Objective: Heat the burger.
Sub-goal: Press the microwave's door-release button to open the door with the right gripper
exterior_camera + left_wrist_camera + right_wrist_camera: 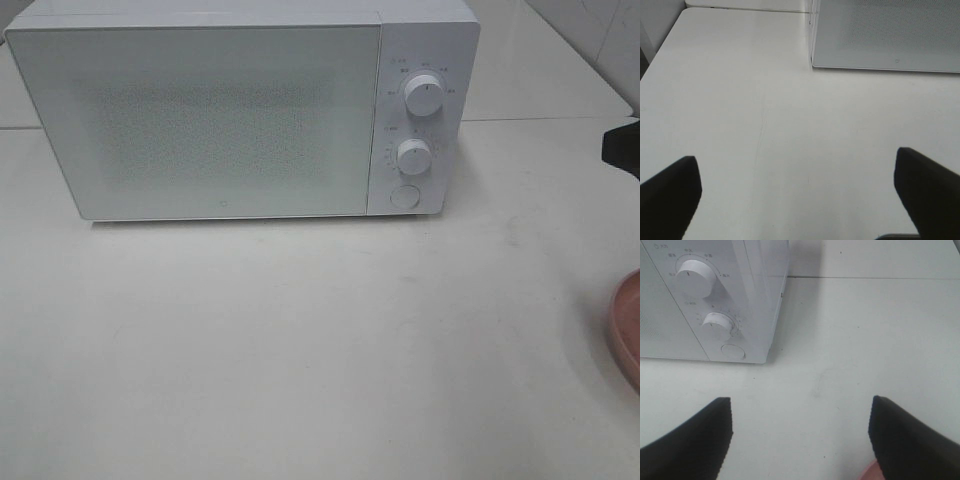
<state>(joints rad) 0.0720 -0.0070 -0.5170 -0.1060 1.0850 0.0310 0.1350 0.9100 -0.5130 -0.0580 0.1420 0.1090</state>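
The counter (300,350) is plain white and matte. A thin seam crosses it towards its far edge, and a tiled wall (600,30) rises past the far right corner. A white microwave (200,120) stands on the far half, with its front facing the near edge and its control panel on the right side. The middle of the near half of the counter lies open from the microwave's foot towards the near edge. There is bare surface to the microwave's right as well.

My left claw (795,156) hangs above the counter's left part with its fingers spread wide, only white surface between them, and the microwave's near left corner is ahead. My right claw (801,401) is also spread and pinches nothing, facing the panel's upper dial (424,97), lower dial (412,157) and round button (404,195).

The microwave door is shut and its dotted pane hides the inside. A pink plate (630,330) shows only its rim at the counter's right edge, so I cannot tell what it carries. I cannot tell where the burger is, because none of my views shows it.
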